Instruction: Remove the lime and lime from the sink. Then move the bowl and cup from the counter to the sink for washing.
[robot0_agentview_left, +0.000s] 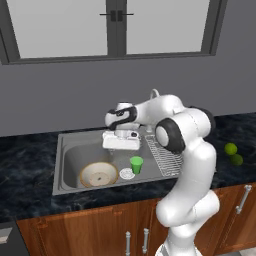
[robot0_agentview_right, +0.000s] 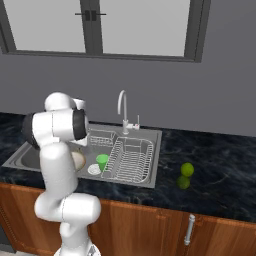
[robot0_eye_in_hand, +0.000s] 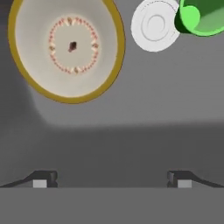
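Observation:
The two limes (robot0_agentview_left: 230, 148) (robot0_agentview_left: 236, 159) lie one behind the other on the black counter (robot0_agentview_left: 30, 165) right of the sink (robot0_agentview_left: 62, 150); from the right they show as limes (robot0_agentview_right: 187, 169) (robot0_agentview_right: 183, 182). The tan-rimmed bowl (robot0_agentview_left: 99, 174) (robot0_eye_in_hand: 65, 48) rests on the basin floor at the front left. The green cup (robot0_agentview_left: 136, 164) (robot0_agentview_right: 102, 160) (robot0_eye_in_hand: 202, 16) stands upright beside the white drain (robot0_agentview_left: 126, 173) (robot0_eye_in_hand: 154, 25). My gripper (robot0_agentview_left: 121, 149) (robot0_eye_in_hand: 111, 179) hangs above the basin behind both, open, with nothing between its fingertips. My arm hides part of the bowl (robot0_agentview_right: 77, 160) in the right base view.
A wire dish rack (robot0_agentview_right: 131, 160) fills the right half of the sink, with a smaller rack (robot0_agentview_right: 100, 138) behind. The curved faucet (robot0_agentview_right: 121, 107) rises at the back rim. Bare basin floor (robot0_eye_in_hand: 131, 131) lies under the gripper. Wooden cabinets (robot0_agentview_left: 100, 225) run below the counter.

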